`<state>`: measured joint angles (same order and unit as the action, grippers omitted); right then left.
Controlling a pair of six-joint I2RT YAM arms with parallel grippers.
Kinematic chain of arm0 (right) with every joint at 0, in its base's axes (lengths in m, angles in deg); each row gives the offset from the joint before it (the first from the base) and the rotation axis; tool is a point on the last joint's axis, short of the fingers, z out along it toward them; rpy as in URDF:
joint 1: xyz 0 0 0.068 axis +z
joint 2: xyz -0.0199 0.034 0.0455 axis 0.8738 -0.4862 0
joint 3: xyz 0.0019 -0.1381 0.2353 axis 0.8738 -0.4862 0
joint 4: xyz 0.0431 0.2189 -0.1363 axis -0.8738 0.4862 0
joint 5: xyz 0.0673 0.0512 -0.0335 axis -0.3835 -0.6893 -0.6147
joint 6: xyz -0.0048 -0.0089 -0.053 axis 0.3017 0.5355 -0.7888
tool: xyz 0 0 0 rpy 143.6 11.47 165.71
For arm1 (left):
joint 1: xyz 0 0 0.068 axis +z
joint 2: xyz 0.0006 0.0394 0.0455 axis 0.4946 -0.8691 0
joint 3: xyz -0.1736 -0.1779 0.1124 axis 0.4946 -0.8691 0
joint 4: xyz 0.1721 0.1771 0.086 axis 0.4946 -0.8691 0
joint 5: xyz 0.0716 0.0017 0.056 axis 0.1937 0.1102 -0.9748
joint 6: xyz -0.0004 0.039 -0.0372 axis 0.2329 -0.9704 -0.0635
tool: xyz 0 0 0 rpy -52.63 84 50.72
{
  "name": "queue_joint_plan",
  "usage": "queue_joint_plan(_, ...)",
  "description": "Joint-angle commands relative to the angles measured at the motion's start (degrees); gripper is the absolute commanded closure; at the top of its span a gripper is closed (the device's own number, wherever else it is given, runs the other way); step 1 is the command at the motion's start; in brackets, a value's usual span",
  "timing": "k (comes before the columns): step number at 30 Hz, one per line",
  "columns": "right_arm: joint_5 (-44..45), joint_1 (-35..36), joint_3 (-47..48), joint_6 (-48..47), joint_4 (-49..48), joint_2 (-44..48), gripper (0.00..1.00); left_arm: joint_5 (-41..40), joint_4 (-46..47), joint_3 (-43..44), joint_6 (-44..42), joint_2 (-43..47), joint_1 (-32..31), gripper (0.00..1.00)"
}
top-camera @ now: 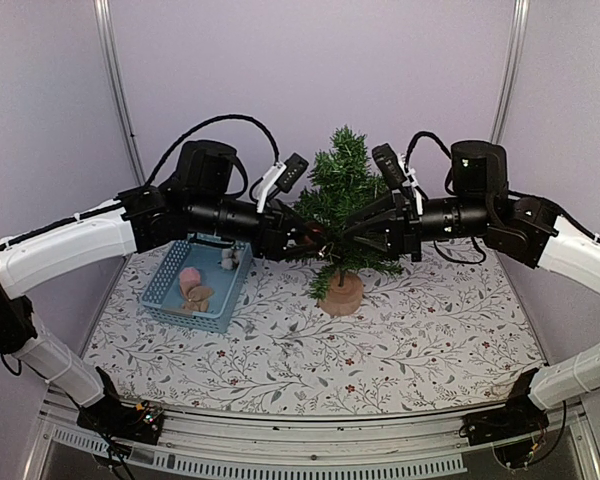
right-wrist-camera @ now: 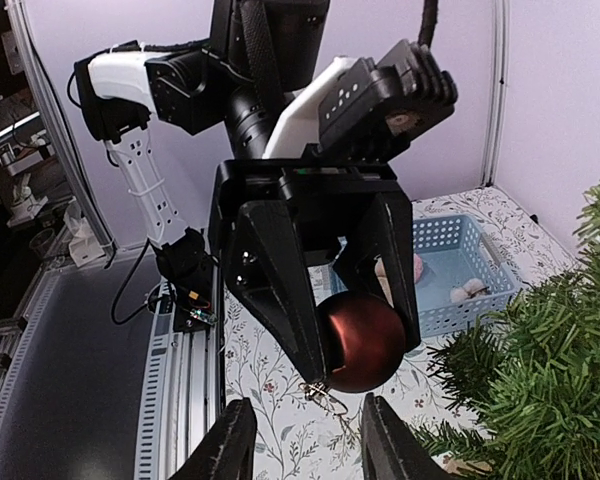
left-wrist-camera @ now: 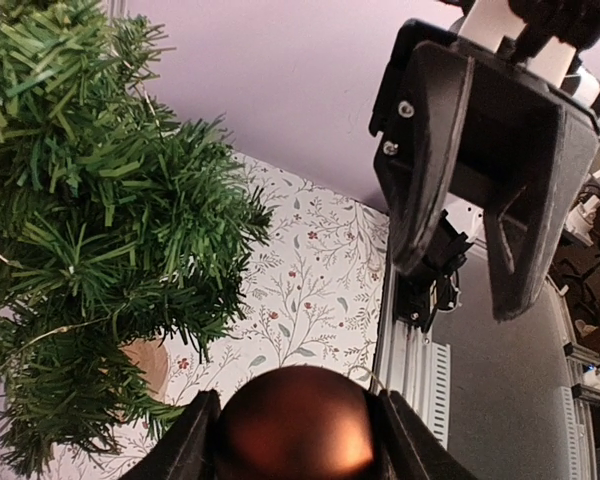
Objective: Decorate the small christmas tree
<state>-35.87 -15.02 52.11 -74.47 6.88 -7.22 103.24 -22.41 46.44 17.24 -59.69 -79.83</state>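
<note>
The small christmas tree [top-camera: 345, 190] stands mid-table on its round wooden base [top-camera: 342, 295]; its branches fill the left of the left wrist view [left-wrist-camera: 90, 230] and the lower right of the right wrist view [right-wrist-camera: 550, 370]. My left gripper [top-camera: 302, 237] is shut on a dark red bauble [left-wrist-camera: 298, 425] just left of the tree. The bauble [right-wrist-camera: 365, 340] has a thin gold hanger loop [right-wrist-camera: 325, 393] pointing at my right gripper [right-wrist-camera: 305, 445]. That gripper's jaws stand apart, still short of the loop. The two grippers face each other in front of the tree.
A blue basket [top-camera: 170, 285] sits left of the tree, holding a pink ornament [top-camera: 190, 277], a tan one and white cotton balls [top-camera: 230, 258]. A floral cloth [top-camera: 430, 330] covers the table. An aluminium rail [top-camera: 280, 455] runs along the near edge.
</note>
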Motion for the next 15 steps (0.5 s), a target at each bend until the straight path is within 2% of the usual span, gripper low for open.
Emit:
queue_joint_plan(1,1.31,1.65,3.06,-4.71,2.32,-2.05,0.62,1.13,1.51,1.76,0.46,-0.75,-0.88,0.85)
queue_joint_plan(15,0.00,2.72,5.28,-9.66,5.36,-5.82,0.63,1.35,0.98,2.77,0.01,-1.96,-0.87,0.85)
